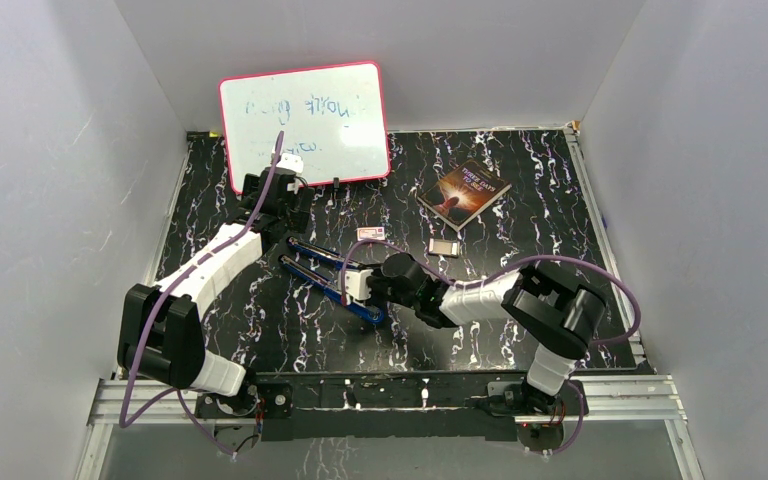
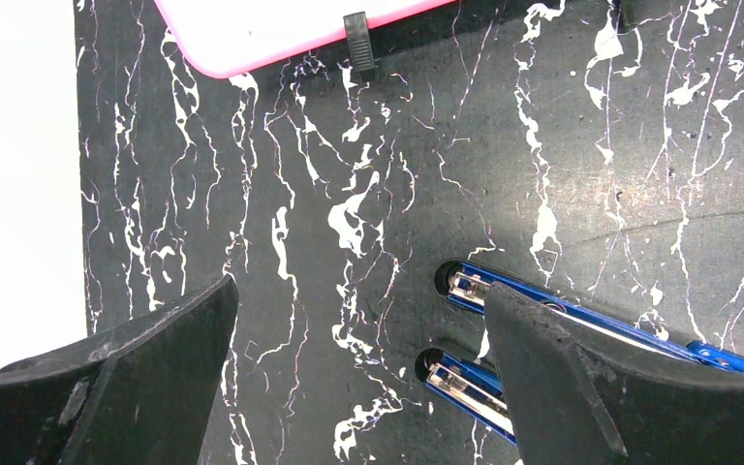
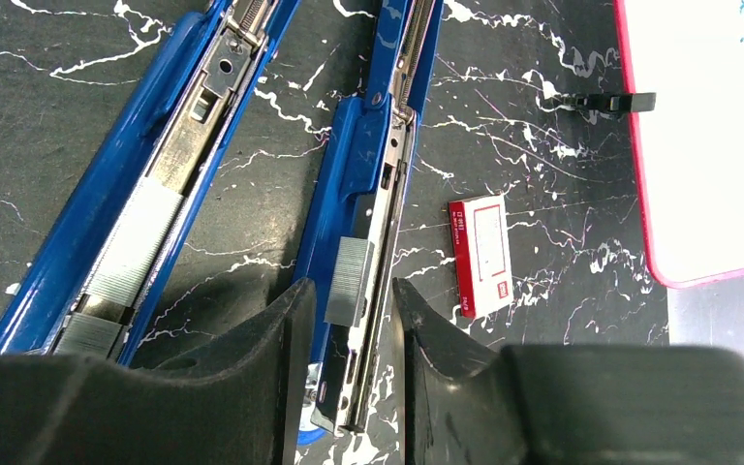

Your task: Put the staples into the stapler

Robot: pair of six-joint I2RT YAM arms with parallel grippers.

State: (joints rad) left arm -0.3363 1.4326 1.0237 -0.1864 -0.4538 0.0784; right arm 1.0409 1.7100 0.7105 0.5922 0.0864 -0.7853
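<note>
The blue stapler (image 1: 332, 278) lies opened flat on the black marbled table, its two long arms side by side. In the right wrist view a short silvery strip of staples (image 3: 351, 281) rests on the right-hand arm (image 3: 363, 155), and a longer strip (image 3: 140, 242) lies in the channel of the left-hand arm. My right gripper (image 3: 354, 289) straddles the near end of the right-hand arm, jaws apart, gripping nothing. My left gripper (image 2: 358, 286) hangs wide open over the stapler's far ends (image 2: 465, 286), with its right finger (image 2: 581, 387) hiding part of them.
A pink-framed whiteboard (image 1: 305, 125) leans at the back left. A book (image 1: 463, 192) lies at the back right. A small red box with a white label (image 3: 480, 254) sits just right of the stapler, and a small grey item (image 1: 445, 246) lies nearby.
</note>
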